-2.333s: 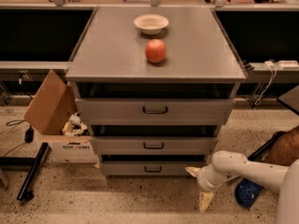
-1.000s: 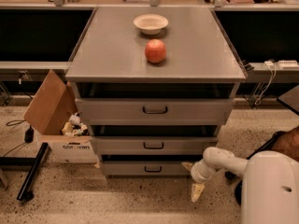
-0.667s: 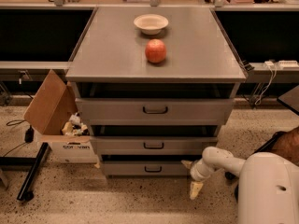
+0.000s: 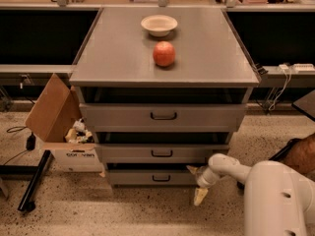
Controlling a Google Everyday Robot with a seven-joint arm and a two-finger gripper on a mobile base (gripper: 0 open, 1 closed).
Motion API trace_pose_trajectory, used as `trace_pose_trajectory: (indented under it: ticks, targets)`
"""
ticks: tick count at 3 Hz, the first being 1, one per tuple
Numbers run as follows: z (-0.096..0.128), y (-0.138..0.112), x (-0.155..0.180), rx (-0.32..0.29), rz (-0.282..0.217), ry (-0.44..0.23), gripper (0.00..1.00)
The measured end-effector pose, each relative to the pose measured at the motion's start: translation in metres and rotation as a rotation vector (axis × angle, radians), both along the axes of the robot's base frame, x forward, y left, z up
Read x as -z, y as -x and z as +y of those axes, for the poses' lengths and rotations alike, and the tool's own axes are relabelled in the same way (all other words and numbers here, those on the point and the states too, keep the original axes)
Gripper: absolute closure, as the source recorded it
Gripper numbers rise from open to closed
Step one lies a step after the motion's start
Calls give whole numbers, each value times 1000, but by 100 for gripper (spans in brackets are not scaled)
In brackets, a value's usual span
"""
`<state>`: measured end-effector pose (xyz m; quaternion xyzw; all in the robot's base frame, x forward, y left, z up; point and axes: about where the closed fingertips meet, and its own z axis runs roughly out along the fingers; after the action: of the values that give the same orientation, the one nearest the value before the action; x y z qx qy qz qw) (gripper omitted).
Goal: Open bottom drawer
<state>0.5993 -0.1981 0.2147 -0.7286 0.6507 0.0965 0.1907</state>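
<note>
The bottom drawer is the lowest and shortest of three grey drawer fronts, with a small black loop handle at its centre. It stands slightly out, like the two drawers above it. My gripper hangs at the drawer's right end, low near the floor, to the right of the handle. One pale finger points down at the floor, another lies by the drawer's right corner. My white arm reaches in from the lower right.
A red apple and a white bowl sit on the grey cabinet top. An open cardboard box stands on the floor left of the drawers. A black bar lies on the speckled floor at lower left.
My gripper has moved left along the floor from right of the cabinet to the bottom drawer's right end. The drawers, apple and bowl have not moved.
</note>
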Motion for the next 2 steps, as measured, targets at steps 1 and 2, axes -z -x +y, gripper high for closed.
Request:
trace_pose_trajectory:
  ticks: [1, 2]
  targets:
    - [12, -8, 11, 8, 5, 1, 0]
    - [25, -16, 38, 13, 35, 0, 0]
